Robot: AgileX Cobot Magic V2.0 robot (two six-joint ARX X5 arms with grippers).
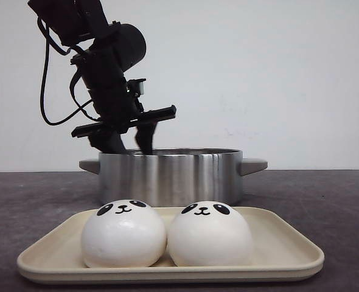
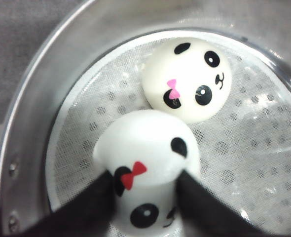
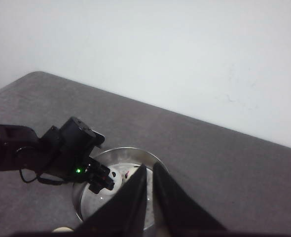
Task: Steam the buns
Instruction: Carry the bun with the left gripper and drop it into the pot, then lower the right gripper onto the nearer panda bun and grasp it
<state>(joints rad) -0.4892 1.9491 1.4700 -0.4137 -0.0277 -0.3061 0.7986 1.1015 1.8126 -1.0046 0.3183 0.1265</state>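
Two white panda buns (image 1: pixel 123 234) (image 1: pixel 210 234) sit side by side on a beige tray (image 1: pixel 167 272) at the front. My left gripper (image 1: pixel 132 145) reaches down into the steel pot (image 1: pixel 167 176) behind the tray. In the left wrist view the gripper (image 2: pixel 144 174) is letting go of a bun with a red bow (image 2: pixel 145 145), just above the white steamer cloth (image 2: pixel 244 148). A bun with a pink bow (image 2: pixel 187 79) lies on the cloth beside it. My right gripper (image 3: pixel 149 169) hangs high up on the near side of the pot, fingers nearly together and empty.
The pot has side handles (image 1: pixel 254 165) and a high rim (image 2: pixel 32 98) close around my left fingers. The dark grey table (image 1: pixel 325 201) ends at a white wall. The left arm (image 3: pixel 61 148) shows over the pot from above.
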